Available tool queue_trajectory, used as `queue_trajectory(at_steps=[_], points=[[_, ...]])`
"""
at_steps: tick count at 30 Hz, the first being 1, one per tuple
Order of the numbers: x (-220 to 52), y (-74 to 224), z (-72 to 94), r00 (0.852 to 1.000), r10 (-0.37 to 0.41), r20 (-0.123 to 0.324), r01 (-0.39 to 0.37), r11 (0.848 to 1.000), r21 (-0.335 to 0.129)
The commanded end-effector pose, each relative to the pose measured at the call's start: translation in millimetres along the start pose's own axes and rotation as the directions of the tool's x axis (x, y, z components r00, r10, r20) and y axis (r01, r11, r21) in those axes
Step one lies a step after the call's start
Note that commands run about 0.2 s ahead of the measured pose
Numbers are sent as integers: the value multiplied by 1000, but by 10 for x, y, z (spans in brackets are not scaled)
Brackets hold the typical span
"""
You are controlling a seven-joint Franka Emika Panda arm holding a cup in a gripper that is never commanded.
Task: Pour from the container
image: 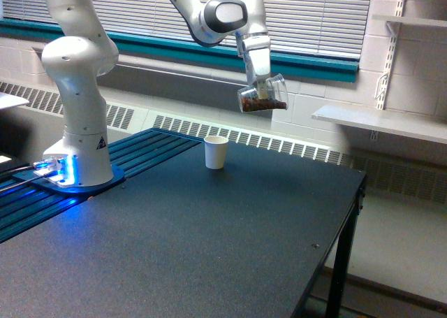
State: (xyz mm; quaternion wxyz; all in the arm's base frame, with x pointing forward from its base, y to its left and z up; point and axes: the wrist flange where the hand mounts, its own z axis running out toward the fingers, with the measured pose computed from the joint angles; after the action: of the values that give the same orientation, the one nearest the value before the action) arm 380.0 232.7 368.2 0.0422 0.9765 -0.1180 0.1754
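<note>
White arm w/ grey joint cap, base lit blue.

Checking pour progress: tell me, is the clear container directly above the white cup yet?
No: the container hangs off to the exterior view's right of the white cup.

Hand gripping tilted clear container of brown bits, above white cup, black table
</note>
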Motion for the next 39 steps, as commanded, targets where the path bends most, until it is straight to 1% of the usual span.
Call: queue_trajectory(at_steps=[1, 5, 12, 16, 26, 31, 39], points=[[-172, -63, -92, 998, -65, -8, 65, 998, -7], [-266, -75, -101, 995, -104, -7, 104, 995, -12], [-452, -86, -77, 989, -147, -1, 147, 989, -11], [-535, -66, -61, 986, -166, -5, 166, 986, -31], [-782, -40, -29, 985, -174, -11, 173, 984, -38], [-912, -6, -4, 983, -181, -5, 181, 982, -51], [-1096, -2, 22, 981, -192, 5, 192, 980, -49]])
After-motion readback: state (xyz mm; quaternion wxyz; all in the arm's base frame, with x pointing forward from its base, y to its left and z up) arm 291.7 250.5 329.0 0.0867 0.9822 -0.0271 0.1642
